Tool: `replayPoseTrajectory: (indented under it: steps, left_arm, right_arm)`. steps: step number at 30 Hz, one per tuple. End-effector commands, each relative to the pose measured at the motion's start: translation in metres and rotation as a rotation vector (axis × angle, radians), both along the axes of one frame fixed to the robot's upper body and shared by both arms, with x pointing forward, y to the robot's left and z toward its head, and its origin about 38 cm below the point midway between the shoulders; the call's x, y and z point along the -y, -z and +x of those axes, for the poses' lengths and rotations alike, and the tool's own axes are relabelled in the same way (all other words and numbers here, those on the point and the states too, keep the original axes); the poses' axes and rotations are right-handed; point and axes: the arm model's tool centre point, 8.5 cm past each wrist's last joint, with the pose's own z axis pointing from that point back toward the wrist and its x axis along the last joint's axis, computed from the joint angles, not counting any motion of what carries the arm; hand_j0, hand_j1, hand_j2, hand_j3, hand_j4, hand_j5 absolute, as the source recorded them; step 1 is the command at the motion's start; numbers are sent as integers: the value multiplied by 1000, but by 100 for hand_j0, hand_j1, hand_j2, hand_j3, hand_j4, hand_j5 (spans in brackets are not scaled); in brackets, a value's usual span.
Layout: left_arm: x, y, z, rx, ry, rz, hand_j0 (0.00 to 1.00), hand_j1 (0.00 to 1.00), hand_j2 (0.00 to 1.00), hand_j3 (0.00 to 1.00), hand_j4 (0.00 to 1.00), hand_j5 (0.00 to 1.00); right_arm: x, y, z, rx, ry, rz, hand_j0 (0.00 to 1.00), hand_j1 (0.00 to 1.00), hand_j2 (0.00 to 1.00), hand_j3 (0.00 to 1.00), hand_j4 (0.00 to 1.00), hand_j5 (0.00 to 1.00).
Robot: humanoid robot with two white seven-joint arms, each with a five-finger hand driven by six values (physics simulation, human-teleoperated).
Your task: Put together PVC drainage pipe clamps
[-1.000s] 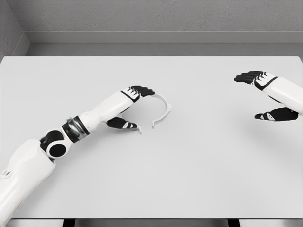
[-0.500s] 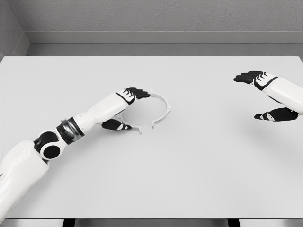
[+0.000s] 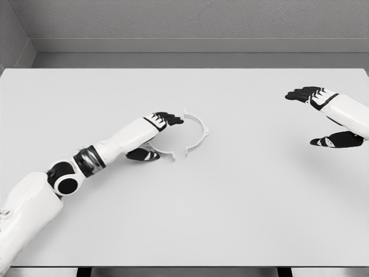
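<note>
**Left hand at the pipe clamp, right hand held apart**

A white table [image 3: 242,219] fills most of the head view, with a grey wall [image 3: 190,20] behind its far edge. On the table, a little left of the middle, lies the pipe clamp [image 3: 196,131], made of thin white curved pieces that together trace an open ring lying flat on the surface. The right-hand arc [image 3: 200,128] is plainly visible, with small tabs at its top and bottom ends. A second, lower-left arc [image 3: 162,152] shows only in part, running from beneath the hand to a tab near the bottom gap of the ring.

The left arm comes in from the lower left corner and reaches across the table to the ring's left side. The left hand [image 3: 154,136] sits over that side, its upper fingers [image 3: 168,120] pointing right toward the top of the ring and its thumb [image 3: 142,154] lying low against the lower-left arc. The fingers and thumb stand apart in a loose, wide bracket around the clamp's left portion; whether they actually press on the piece cannot be told from this view.

The right arm enters from the right edge. The right hand [image 3: 324,118] is well apart from the clamp, spread wide with its fingers reaching left and its thumb below, holding nothing.
</note>
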Motion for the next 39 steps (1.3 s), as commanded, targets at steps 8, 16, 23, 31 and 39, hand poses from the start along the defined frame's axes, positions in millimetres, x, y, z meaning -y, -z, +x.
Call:
replayPoseTrajectory:
  steps: [8, 16, 23, 31, 39]
  left_arm:
    - [18, 2, -1, -10, 13, -39, 100, 100, 100, 100, 100, 100]
    - [21, 0, 0, -7, 13, -51, 100, 100, 100, 100, 100, 100]
    - [5, -3, 0, 2, 6, -23, 100, 100, 100, 100, 100, 100]
    - [-37, -20, 5, 39, -34, 43, 100, 100, 100, 100, 100, 100]
    - [-50, -25, 21, 49, -72, 70, 100, 100, 100, 100, 100, 100]
  right_arm:
    - [0, -1, 0, 0, -1, 8, 100, 100, 100, 100, 100, 100]
    - [1, -1, 0, -2, 2, 8, 100, 100, 100, 100, 100, 100]
    - [1, 0, 0, -3, 3, 8, 100, 100, 100, 100, 100, 100]
    - [0, 0, 0, -3, 0, 11, 100, 100, 100, 100, 100, 100]
    - [-2, 2, 0, -3, 1, 22, 100, 100, 100, 100, 100, 100]
